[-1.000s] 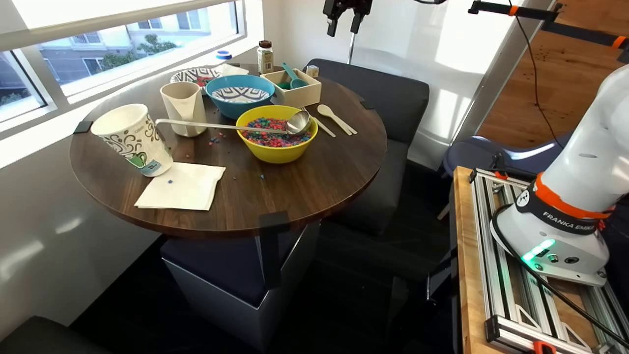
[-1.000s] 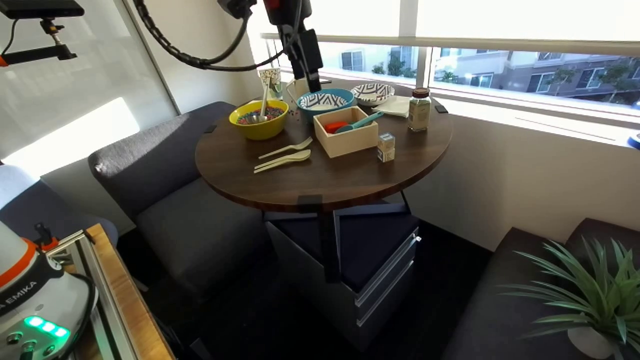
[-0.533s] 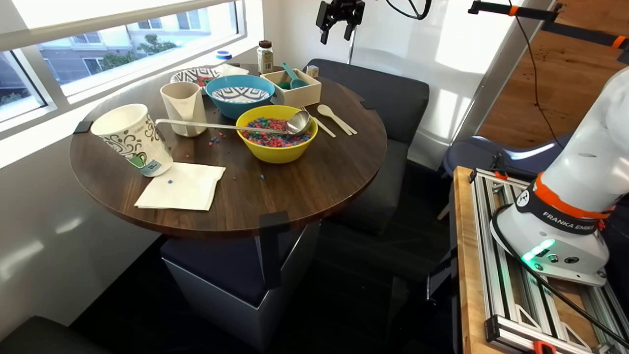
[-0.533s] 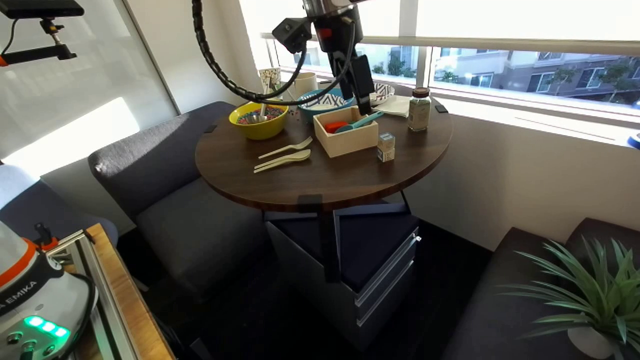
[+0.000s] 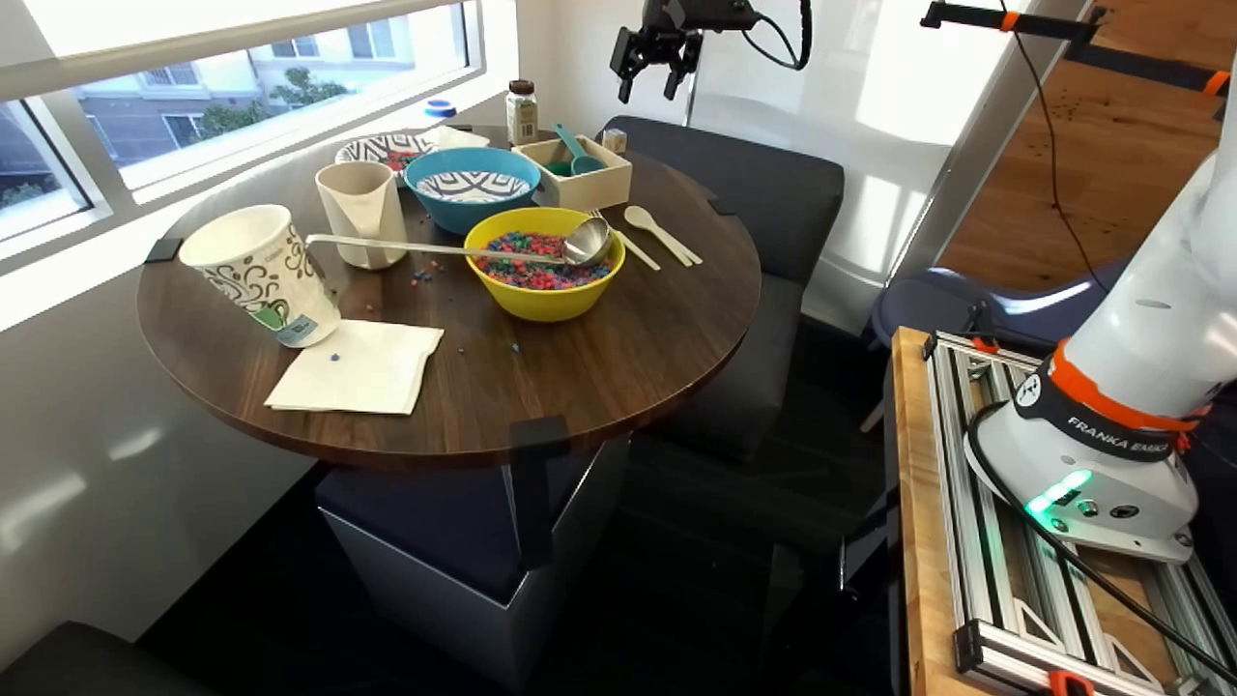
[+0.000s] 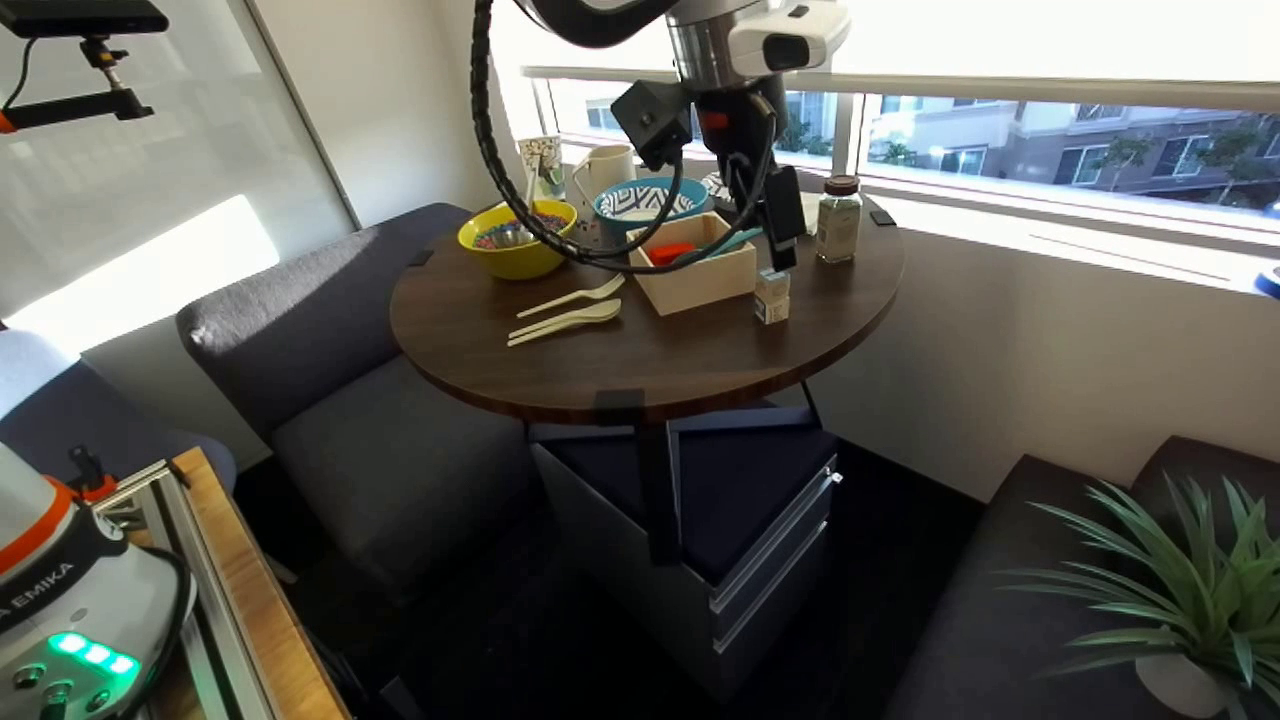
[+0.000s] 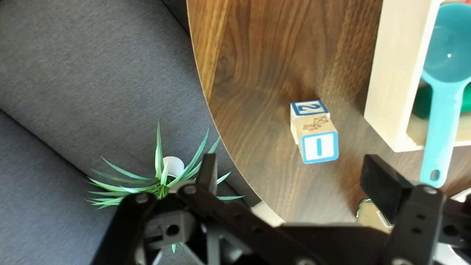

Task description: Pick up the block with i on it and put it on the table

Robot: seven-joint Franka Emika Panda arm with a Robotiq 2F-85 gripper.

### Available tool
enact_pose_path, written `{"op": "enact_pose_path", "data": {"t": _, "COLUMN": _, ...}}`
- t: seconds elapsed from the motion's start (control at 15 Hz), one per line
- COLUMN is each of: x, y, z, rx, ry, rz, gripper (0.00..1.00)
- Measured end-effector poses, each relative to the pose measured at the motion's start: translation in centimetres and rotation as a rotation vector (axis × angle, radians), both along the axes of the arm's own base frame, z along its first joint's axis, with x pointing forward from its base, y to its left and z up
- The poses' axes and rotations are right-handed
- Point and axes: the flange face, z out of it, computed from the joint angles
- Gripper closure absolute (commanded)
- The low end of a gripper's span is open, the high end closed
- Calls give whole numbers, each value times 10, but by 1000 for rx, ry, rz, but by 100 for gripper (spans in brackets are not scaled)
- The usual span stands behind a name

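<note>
Block (image 7: 318, 141) w/ "I" atop lower blk (image 7: 307, 109) w/ "2" on tbl (image 5: 580, 372), jaws apart above, arm (image 5: 1155, 333) labeled "FRANKA EMIKA"

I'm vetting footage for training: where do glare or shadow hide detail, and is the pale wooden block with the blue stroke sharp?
In an exterior view, the white window blind is washed out; in both exterior views, the floor around the round brown wooden table is nearly black; in the wrist view, the blue-stroke block looks sharp, and a glint sits on the turquoise long-handled scoop.
</note>
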Motion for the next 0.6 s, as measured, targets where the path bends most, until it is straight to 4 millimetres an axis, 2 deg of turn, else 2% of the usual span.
{"op": "enact_pose_path", "data": {"t": 0.2, "x": 10, "y": -6, "z": -13, "rx": 6, "ry": 4, "rz": -7, "gripper": 0}}
{"op": "enact_pose_path", "data": {"t": 0.6, "x": 30, "y": -1, "z": -37, "rx": 21, "ry": 18, "rz": 6, "gripper": 0}}
